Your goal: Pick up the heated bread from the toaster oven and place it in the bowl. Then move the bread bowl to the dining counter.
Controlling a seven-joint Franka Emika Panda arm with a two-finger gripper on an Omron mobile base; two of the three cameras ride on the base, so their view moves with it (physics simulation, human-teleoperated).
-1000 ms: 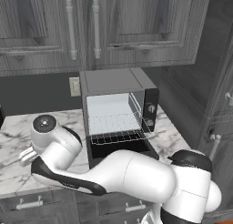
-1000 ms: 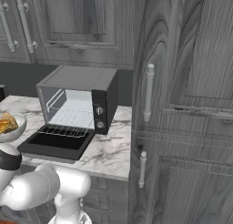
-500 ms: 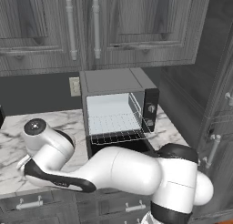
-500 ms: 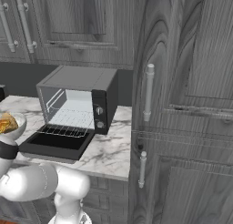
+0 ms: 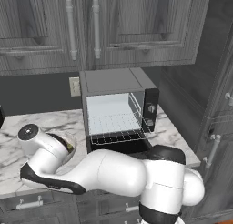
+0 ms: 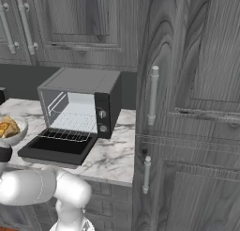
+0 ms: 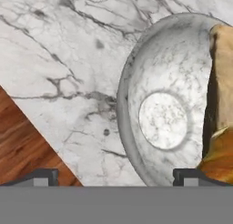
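**Q:** Where is your hand, and what lies under it?

**A:** In my hand view, my gripper [image 7: 117, 176] hangs over the bowl [image 7: 164, 77], a round, shallow dish of grey-white marbled stone. It sits on the marble worktop [image 7: 54, 50], near the worktop's edge, with wooden floor [image 7: 22, 150] showing past that edge. One dark fingertip rises over the wooden floor, the other over the bowl's rim, so my jaws are spread apart and grasp nothing.

**Q:** Where is the bread?

**A:** The heated bread [image 7: 217, 161], golden-orange, lies inside the bowl against its wall. A longer tan baguette piece [image 7: 222, 77] lies in the bowl beside it. From the right base view, the bowl [image 6: 13, 134] shows at the far left with both pieces [image 6: 6, 128] heaped in it.

**Q:** And the toaster oven?

**A:** The toaster oven [image 5: 119, 107] is a grey box on the worktop under dark wood cabinets [image 5: 82, 27]. Its black door [image 6: 58, 148] is folded down flat and its wire rack [image 6: 70, 134] is pulled partly forward. The bowl [image 5: 68, 143] sits to its left in the left base view, mostly hidden behind my white arm.
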